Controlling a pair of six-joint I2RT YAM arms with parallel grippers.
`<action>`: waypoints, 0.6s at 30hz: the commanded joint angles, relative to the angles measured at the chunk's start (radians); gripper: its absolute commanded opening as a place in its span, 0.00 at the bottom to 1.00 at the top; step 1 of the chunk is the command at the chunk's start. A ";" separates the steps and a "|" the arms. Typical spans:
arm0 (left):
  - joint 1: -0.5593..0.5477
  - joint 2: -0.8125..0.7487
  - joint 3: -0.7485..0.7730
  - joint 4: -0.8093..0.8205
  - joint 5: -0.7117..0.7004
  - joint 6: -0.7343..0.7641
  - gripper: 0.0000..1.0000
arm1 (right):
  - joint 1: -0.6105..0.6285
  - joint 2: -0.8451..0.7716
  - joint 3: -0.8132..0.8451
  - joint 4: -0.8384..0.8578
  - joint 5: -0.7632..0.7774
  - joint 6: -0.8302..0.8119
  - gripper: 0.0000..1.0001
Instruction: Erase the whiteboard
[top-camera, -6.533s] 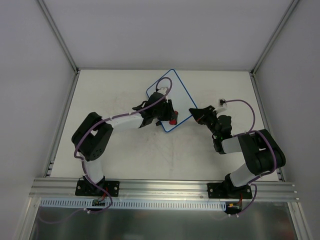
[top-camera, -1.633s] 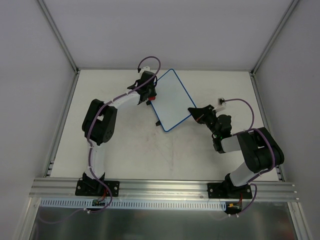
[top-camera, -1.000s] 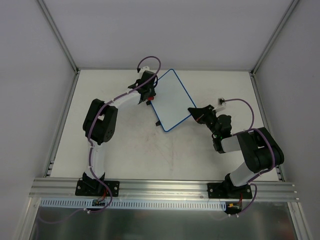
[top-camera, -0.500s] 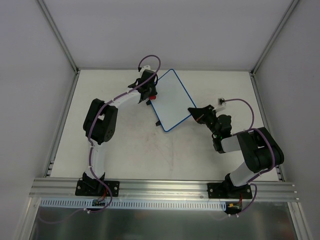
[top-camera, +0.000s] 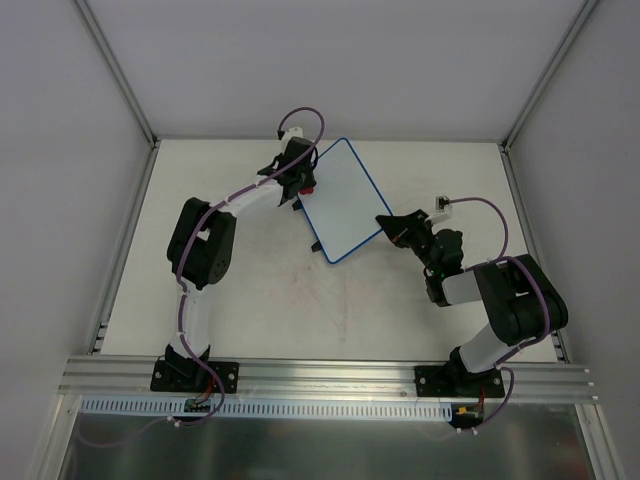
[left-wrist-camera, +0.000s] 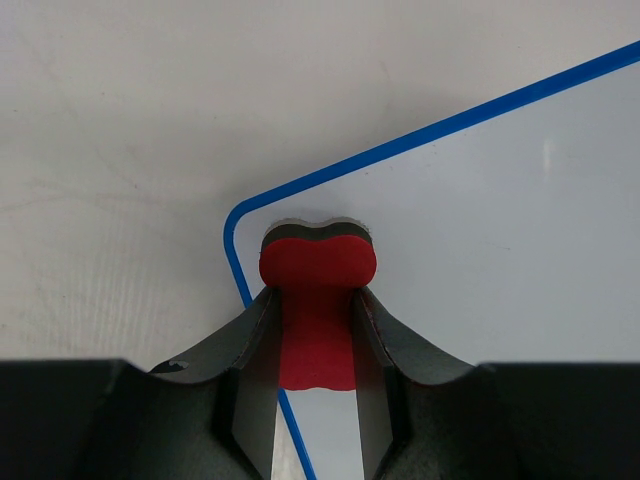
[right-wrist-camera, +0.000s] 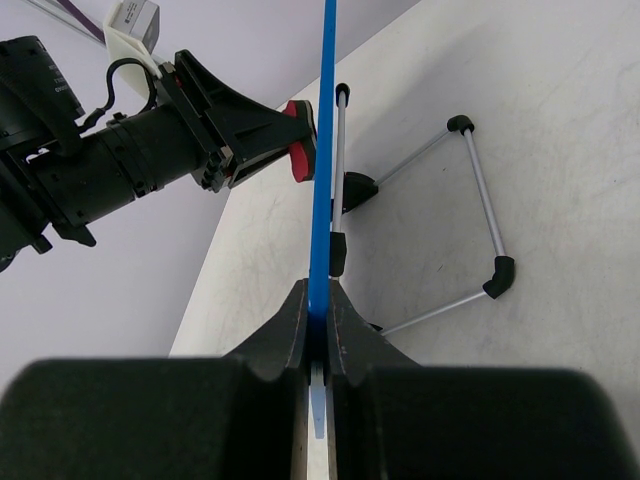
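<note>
Left end effector (top-camera: 302, 182) pinched on red eraser (left-wrist-camera: 318, 262). Over last several seconds it crept up left rim of whiteboard (top-camera: 345, 205); eraser head now on far-left corner, just inside blue rim. Right end effector (top-camera: 392, 226) clamped on board's right corner, unmoved. Board centre-far on bench (top-camera: 250, 290). No marks visible on surface. Judgement: wipe near done, corner is last patch.

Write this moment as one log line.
left hand: holds red eraser at whiteboard corner | right hand: clamps whiteboard rim | marks: none visible
</note>
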 joint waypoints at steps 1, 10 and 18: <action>-0.012 0.006 0.016 0.023 -0.109 0.031 0.00 | 0.007 0.017 0.013 0.095 -0.043 -0.012 0.00; -0.012 0.021 0.019 0.001 -0.134 0.018 0.00 | 0.007 0.017 0.007 0.101 -0.040 -0.007 0.00; -0.014 0.043 0.045 0.000 -0.045 0.012 0.00 | 0.009 0.017 0.007 0.105 -0.041 -0.007 0.00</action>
